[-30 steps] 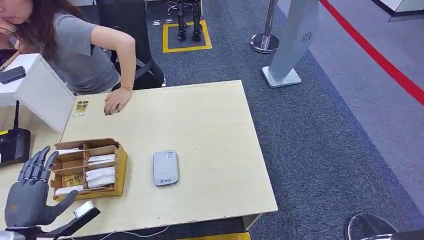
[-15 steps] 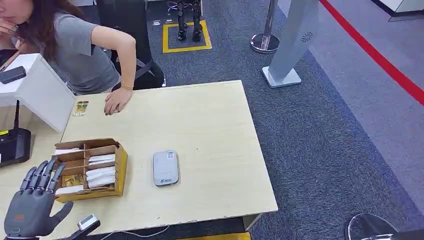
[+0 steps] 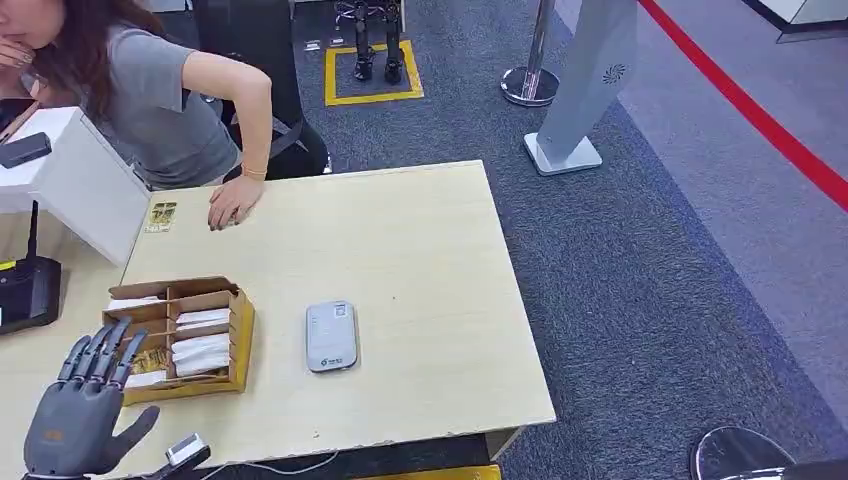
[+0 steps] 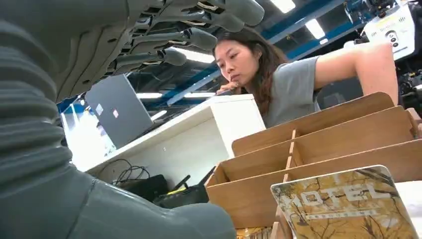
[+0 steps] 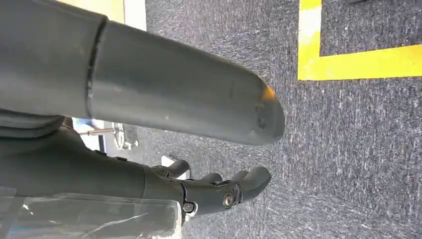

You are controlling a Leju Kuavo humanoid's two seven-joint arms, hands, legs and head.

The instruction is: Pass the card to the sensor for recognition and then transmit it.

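At the head view's lower left, the left hand [image 3: 85,410] hovers spread wide and empty beside the card box [image 3: 180,338] (presumably ready to pick a card), while the right hand [image 5: 219,191] hangs open over the floor.

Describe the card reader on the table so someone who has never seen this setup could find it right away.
Start at the light wooden table in the head view and find the wooden divided card box near its front left. Just to the right of that box, apart from it, lies the sensor, flat on the tabletop. It is the one grey, rounded-corner slab there, unlike the brown box and its pale cards.
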